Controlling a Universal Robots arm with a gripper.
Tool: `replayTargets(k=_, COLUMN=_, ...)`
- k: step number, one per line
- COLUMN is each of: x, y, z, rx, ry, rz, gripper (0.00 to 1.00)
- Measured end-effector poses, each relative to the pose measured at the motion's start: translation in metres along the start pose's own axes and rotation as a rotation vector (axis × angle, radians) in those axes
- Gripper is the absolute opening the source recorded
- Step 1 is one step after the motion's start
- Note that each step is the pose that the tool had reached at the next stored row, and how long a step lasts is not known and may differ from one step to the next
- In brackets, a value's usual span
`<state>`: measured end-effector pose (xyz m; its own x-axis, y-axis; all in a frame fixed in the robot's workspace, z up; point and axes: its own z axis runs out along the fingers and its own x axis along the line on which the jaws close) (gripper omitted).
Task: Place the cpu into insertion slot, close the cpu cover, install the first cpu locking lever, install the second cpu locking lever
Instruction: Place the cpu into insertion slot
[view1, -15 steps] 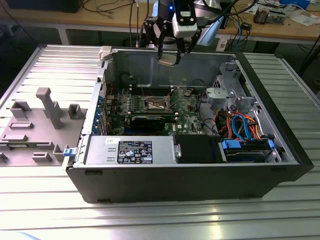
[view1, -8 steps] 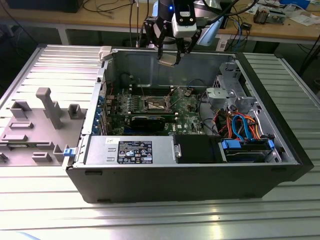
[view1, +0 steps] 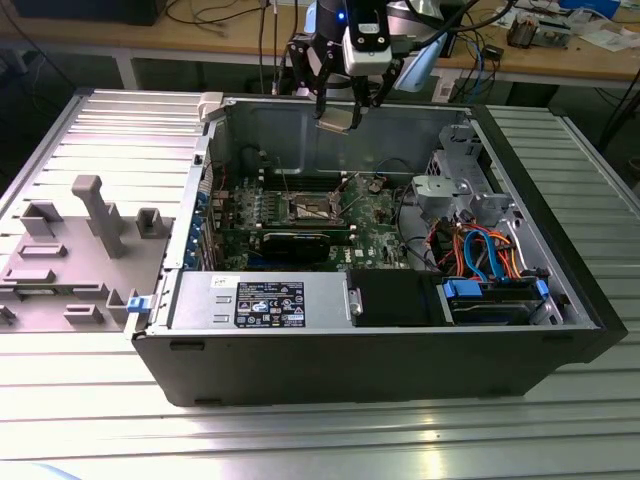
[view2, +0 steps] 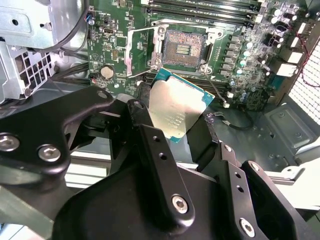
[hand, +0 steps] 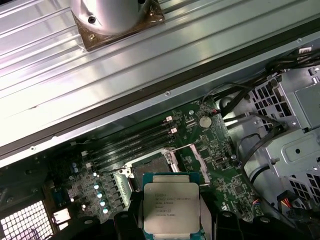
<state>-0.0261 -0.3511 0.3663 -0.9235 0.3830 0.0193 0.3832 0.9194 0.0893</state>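
The gripper (view2: 175, 127) pinches the cpu (view2: 177, 105) by its edges, up in the air over the open case (view1: 300, 362). At about six o'clock from it in the exterior view, the insertion slot (view1: 313, 207) lies bare; the cpu cover (view2: 131, 50) looks swung open, I think. No step is finished yet.

Obs: gripper (view2: 172, 116) clamped on the cpu (view2: 176, 102), chip tilted between the black fingers (view2: 142, 122), silvery-tan metal top showing. Beyond the fingertips: insertion slot (view2: 183, 46), uncovered, apart from the chip. The cpu cover (view2: 134, 50) stands swung open beside it.
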Motion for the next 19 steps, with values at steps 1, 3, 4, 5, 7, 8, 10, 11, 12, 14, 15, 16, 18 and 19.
replayTargets(k=1, x=0.0000, y=0.0000, z=0.0001, rx=-0.0001, ry=-0.0002, rz=0.003, gripper=0.54)
replayTargets(k=3, x=0.0000, y=0.0000, z=0.0001, rx=-0.0002, ry=-0.0005, rz=0.006, gripper=0.54)
replayTargets(k=4, x=0.0000, y=0.0000, z=0.0001, rx=-0.0002, ry=-0.0007, rz=0.008, gripper=0.54)
replayTargets(k=5, x=0.0000, y=0.0000, z=0.0002, rx=-0.0002, ry=-0.0008, rz=0.010, gripper=0.54)
replayTargets(k=7, x=0.0000, y=0.0000, z=0.0002, rx=-0.0003, ry=-0.0012, rz=0.014, gripper=0.54)
replayTargets(k=8, x=0.0000, y=0.0000, z=0.0002, rx=-0.0003, ry=-0.0014, rz=0.016, gripper=0.54)
replayTargets(k=10, x=0.0000, y=0.0000, z=0.0003, rx=-0.0004, ry=-0.0018, rz=0.020, gripper=0.54)
replayTargets(k=11, x=0.0000, y=0.0000, z=0.0003, rx=-0.0005, ry=-0.0021, rz=0.024, gripper=0.54)
replayTargets(k=12, x=0.0000, y=0.0000, z=0.0004, rx=-0.0006, ry=-0.0023, rz=0.026, gripper=0.54)
replayTargets(k=14, x=0.0000, y=0.0000, z=0.0004, rx=-0.0006, ry=-0.0026, rz=0.030, gripper=0.54)
replayTargets(k=15, x=0.0000, y=0.0000, z=0.0005, rx=-0.0007, ry=-0.0028, rz=0.032, gripper=0.54)
replayTargets(k=16, x=0.0000, y=0.0000, z=0.0005, rx=-0.0006, ry=-0.0030, rz=0.034, gripper=0.54)
replayTargets(k=18, x=0.0000, y=-0.0001, z=0.0005, rx=-0.0008, ry=-0.0033, rz=0.038, gripper=0.54)
replayTargets(k=19, x=0.0000, y=0.0000, z=0.0006, rx=-0.0009, ry=-0.0035, rz=0.040, gripper=0.54)
